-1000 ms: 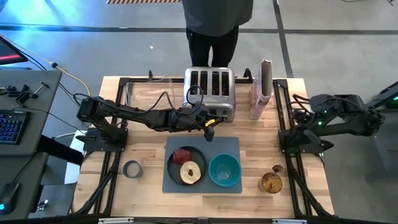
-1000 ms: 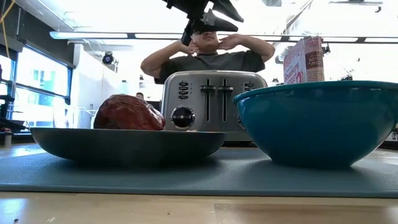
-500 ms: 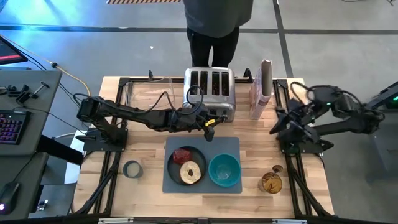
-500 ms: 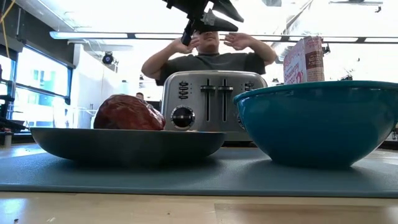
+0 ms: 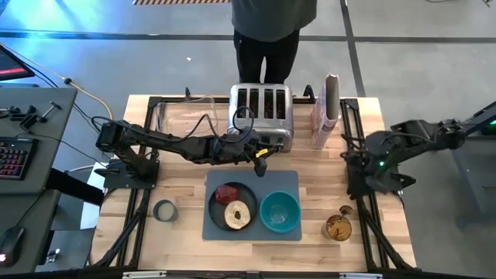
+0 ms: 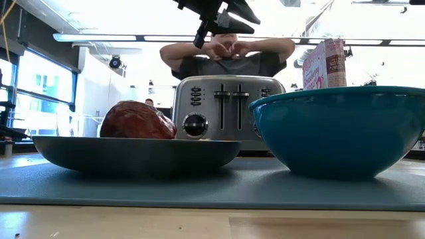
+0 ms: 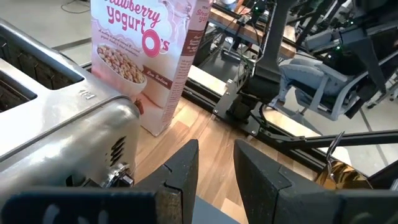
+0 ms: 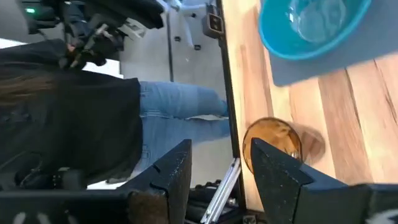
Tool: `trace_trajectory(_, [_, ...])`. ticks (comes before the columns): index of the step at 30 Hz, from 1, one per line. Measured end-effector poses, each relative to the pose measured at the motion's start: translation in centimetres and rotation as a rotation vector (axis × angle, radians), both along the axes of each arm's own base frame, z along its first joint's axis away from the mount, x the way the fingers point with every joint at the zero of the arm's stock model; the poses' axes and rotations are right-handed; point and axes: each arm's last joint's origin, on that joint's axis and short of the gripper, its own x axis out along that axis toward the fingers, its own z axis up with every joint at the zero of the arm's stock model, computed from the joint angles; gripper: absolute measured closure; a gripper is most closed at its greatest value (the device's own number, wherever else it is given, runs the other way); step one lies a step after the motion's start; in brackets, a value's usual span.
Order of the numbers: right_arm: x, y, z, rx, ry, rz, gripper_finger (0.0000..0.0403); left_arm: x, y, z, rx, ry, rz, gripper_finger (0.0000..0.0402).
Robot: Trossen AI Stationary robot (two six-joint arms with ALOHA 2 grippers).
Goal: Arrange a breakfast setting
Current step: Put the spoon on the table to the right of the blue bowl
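The grey mat (image 5: pixel 291 180) lies at the table's near middle. On it stand the dark grey plate (image 5: pixel 215 208), with the dark-red lump (image 5: pixel 227 192) and the tan ring (image 5: pixel 238 215), and the teal bowl (image 5: pixel 280 211). No cereal shows outside the box. The glass cup, golden-brown, stands on the wood right of the mat. My left gripper (image 5: pixel 262 163) hangs open and empty in front of the toaster (image 5: pixel 261 116), above the mat's far edge; it also shows in the left wrist view (image 7: pixel 216 168). My right gripper (image 8: pixel 217 155) is open and empty at the table's right side (image 5: pixel 355 155).
The pink-and-white cereal box (image 5: pixel 325 112) stands right of the toaster at the far edge. A grey cup stands left of the mat. A person (image 6: pixel 229 56) stands behind the far edge, hands raised. Another person's legs (image 8: pixel 174 115) show beyond the near edge.
My right arm has moved a little at the table's right side, its gripper now turned toward the near edge. The person behind the table has brought both hands together in front of the face.
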Motion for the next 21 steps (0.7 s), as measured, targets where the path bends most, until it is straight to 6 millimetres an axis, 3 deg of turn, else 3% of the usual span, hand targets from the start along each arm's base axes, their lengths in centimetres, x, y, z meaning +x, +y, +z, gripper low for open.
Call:
trace_trajectory(9, [-0.4,1.9,-1.8,-0.161,0.249,-0.059,0.0259,0.0,0.0,0.0,0.001,0.001,-0.001,0.0312])
trace_trajectory(21, [0.7,4.9,-3.0,-0.286,0.323,-0.036,0.0259,0.0,0.0,0.0,0.001,0.0,0.0,0.0312])
